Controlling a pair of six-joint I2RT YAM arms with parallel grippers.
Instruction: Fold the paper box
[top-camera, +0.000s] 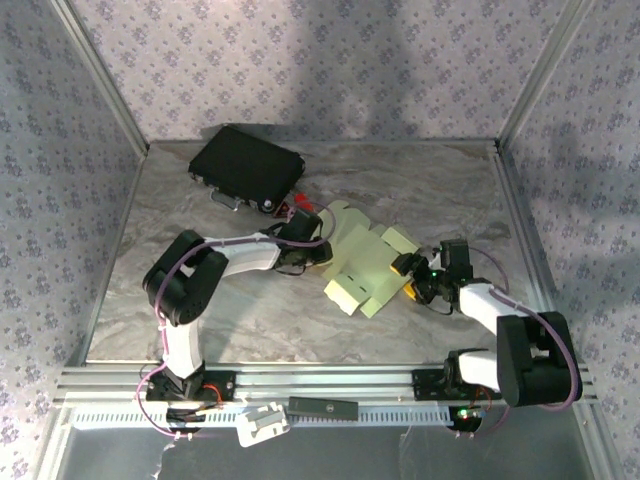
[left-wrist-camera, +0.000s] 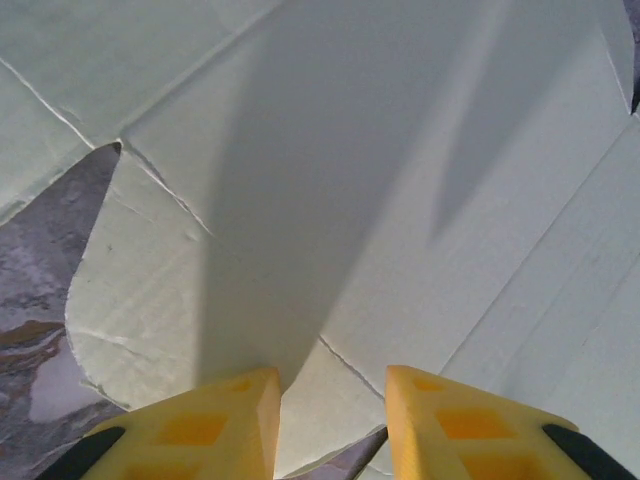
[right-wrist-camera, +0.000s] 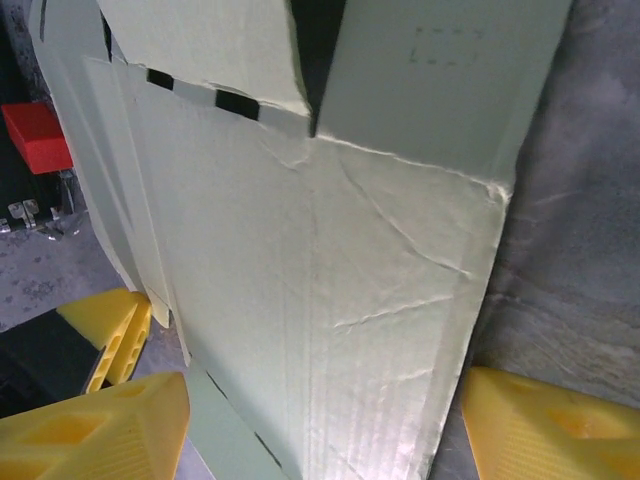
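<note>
While partly flat, paper box within parted left fingers and parted right fingers.

You have a paper box of thin matt cardboard, creased and wrinkled. The table is smooth, marbled, faintly sheened. The fingers are ribbed yellow plastic. The case is matt black.

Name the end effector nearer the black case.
Left: the left end effector is just front-right of the black case; the right end effector lies beyond the paper box.
</note>
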